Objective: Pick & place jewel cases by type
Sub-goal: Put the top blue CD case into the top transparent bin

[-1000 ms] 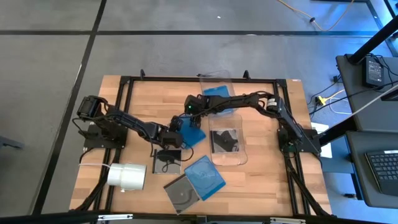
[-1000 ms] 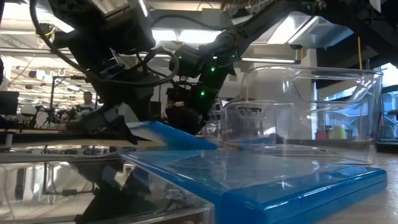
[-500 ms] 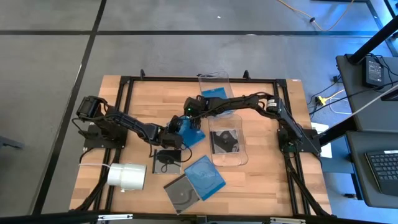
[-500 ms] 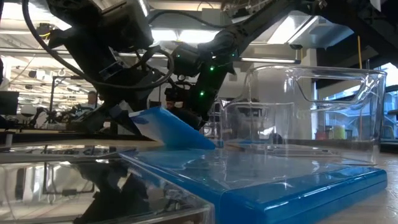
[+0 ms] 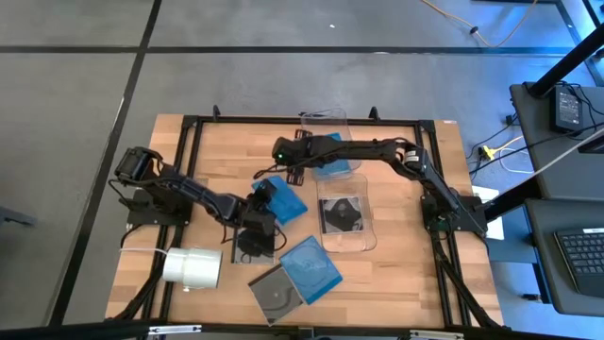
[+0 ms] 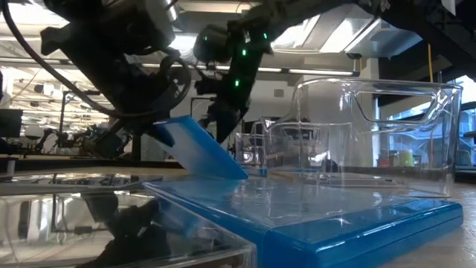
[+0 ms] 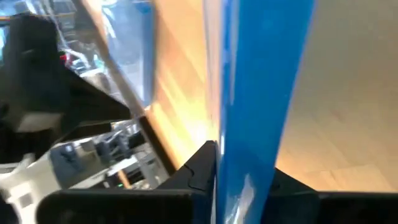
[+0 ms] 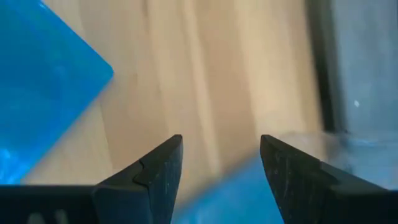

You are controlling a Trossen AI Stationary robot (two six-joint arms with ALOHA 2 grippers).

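Observation:
A translucent blue jewel case [image 5: 288, 200] stands tilted in mid-table, its left edge raised with my left gripper [image 5: 261, 195] shut on it. The left wrist view shows this case [image 7: 261, 74] edge-on between the fingers. My right gripper [image 5: 293, 158] hangs open above the table just beyond the case, holding nothing; the right wrist view [image 8: 221, 168] shows bare wood between its fingers. Loose on the table near the front lie a dark case [image 5: 253, 244], a blue case [image 5: 310, 266] and a grey case [image 5: 276, 293]. My left gripper pinches the blue case's raised left edge [image 7: 249, 155] between its two fingers, one on each flat face. The fingers come from the table's left, slanting down. The case is tilted steeply, its opposite edge [image 6: 236, 174] resting on the table.
Two clear bins stand right of centre: the far bin [image 5: 326, 142] holds a blue case, the near bin [image 5: 344, 219] a dark one. A white roll [image 5: 193, 267] lies at the front left. Bare wood [image 5: 208, 142] stretches along the far left.
My left gripper has taken hold of the blue case's left edge, rolled, and tipped that edge up steeper, while the opposite edge has stayed on the table. My right gripper, still open, has risen away from the case and moved toward the table's far side.

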